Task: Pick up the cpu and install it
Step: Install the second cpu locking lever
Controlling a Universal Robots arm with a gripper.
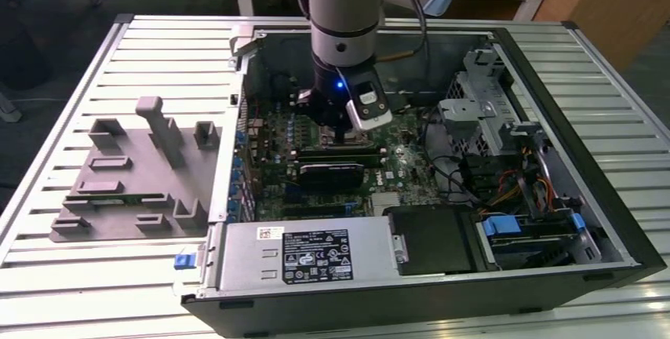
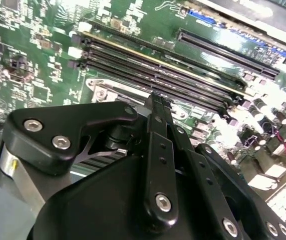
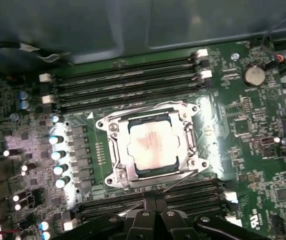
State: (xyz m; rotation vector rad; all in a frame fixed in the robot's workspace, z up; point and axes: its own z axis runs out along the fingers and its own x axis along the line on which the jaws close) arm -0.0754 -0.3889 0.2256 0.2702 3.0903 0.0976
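The cpu point(image 3: 153, 145), a square chip with a shiny silver-grey top, lies flat in the metal-framed socket point(image 3: 113, 150) on the green motherboard point(image 3: 243, 125). My gripper point(image 3: 155, 200) hovers just beside the socket, over the memory slots, its two black fingers pressed together and holding nothing. In the second wrist view the gripper point(image 2: 158, 102) points at the slots, tips closed. In the exterior view the gripper point(image 1: 333, 131) reaches down into the open computer case point(image 1: 617, 237), above the middle of the board.
A grey plastic fixture tray point(image 1: 125, 174) lies on the slatted table at the exterior view's left. Inside the case are a power supply point(image 1: 304, 253), a black block point(image 1: 329, 173), drive cages point(image 1: 492, 111) and loose cables point(image 1: 471, 174). Memory slots point(image 3: 127, 82) flank the socket.
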